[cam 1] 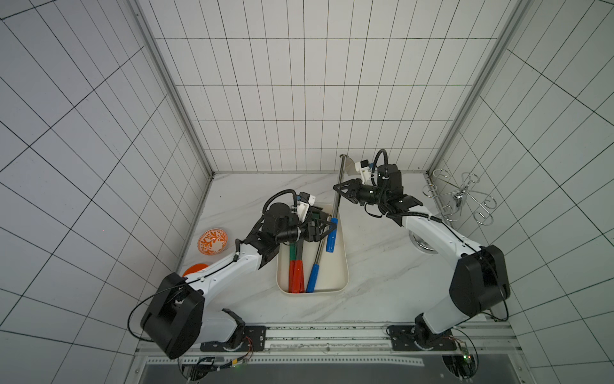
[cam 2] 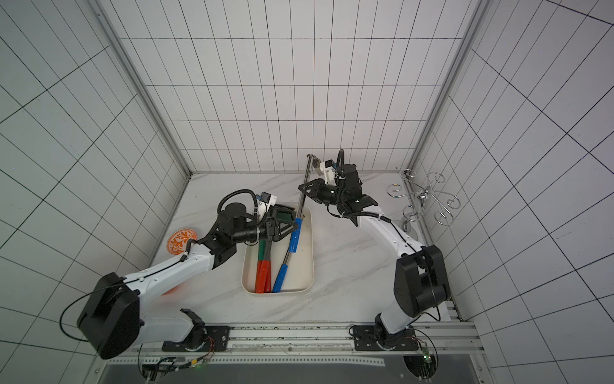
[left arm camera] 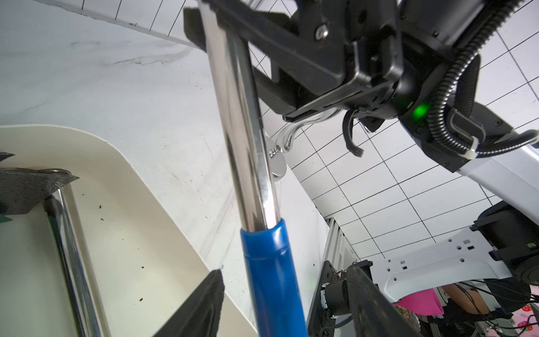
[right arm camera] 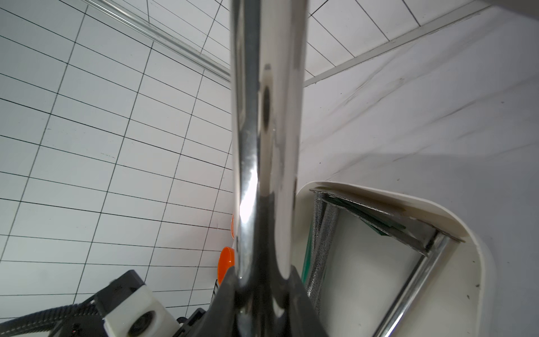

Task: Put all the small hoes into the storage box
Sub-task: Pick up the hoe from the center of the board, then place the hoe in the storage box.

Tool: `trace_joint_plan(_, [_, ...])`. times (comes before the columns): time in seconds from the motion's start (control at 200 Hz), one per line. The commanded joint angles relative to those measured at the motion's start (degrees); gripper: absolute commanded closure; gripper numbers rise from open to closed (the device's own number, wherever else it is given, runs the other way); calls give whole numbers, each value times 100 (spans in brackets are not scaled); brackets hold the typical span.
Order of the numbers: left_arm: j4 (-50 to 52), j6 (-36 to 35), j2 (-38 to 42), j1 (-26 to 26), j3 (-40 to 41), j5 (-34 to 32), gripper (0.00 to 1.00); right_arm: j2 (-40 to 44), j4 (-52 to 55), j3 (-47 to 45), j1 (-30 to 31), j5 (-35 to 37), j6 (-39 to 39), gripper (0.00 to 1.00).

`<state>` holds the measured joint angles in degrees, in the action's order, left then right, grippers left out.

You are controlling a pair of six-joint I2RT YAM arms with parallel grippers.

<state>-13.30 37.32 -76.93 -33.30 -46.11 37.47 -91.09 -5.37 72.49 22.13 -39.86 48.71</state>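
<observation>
The small hoe [cam 1: 336, 202], a chrome-shafted tool with a blue plastic grip, is not yet in the box. It hangs gently tilted, head high near the back wall and grip end still well above the right side of the storage box [cam 1: 346, 266], a cream-white shallow plastic tray with rounded corners. The right gripper [cam 1: 337, 189] is clamped tight on the bare chrome shaft and appears to carry the whole weight. A grip high on the shaft lets the blue end be steered down first. The left gripper [cam 1: 330, 224] straddles the top of the blue grip with its jaws spread. In the left wrist view its fingers [left arm camera: 204, 306] stand apart from the grip and hold nothing, so it looks more like a guide than a clamp. Other red-handled and blue-handled tools [cam 1: 295, 276] lie along the box's left and middle, which probably explains the aim at the open right lane. The grip end does not yet touch the floor.
</observation>
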Motion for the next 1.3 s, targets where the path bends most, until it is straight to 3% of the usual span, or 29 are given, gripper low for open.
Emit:
trace_joint_plan(0.0, [-327, 25, -93, -45, -22, -81, 30, -1, -1031, -322, 53, -453, 329, 100])
trace_joint_plan(0.14, [-181, -161, -136, -45, -116, -83, 30, -5, -1266, -405, 63, -609, 514, 100])
trace_joint_plan(0.28, [-270, -181, -223, -127, -163, 55, 39, -71, -1560, -544, 100, -707, 706, 100])
trace_joint_plan(0.43, [-266, -120, -306, -186, -135, 121, 55, -179, -1639, -604, 147, -751, 745, 100])
trace_joint_plan(0.56, [58, -283, -236, -185, -157, 8, 77, -210, -1463, -570, 151, -730, 627, 100])
trace_joint_plan(0.64, [350, -410, -155, -186, -223, -139, 89, -223, -1119, -446, 151, -679, 410, 92])
trace_joint_plan(0.745, [633, -494, -52, -186, -343, -218, 100, -206, -438, -232, 141, -426, 58, 71])
trace_joint_plan(0.86, [1561, -996, 58, -330, -677, -811, 100, -190, 715, 279, 159, 132, -569, 63])
trace_joint_plan(1.035, [2680, -1576, 195, -669, -1093, -2084, 100, -309, 2355, 1239, 255, 1272, -1276, 59])
trace_joint_plan(1.295, [3091, -1809, 196, -1041, -1234, -3060, 100, -763, 3526, 2207, 546, 2084, -1548, 66])
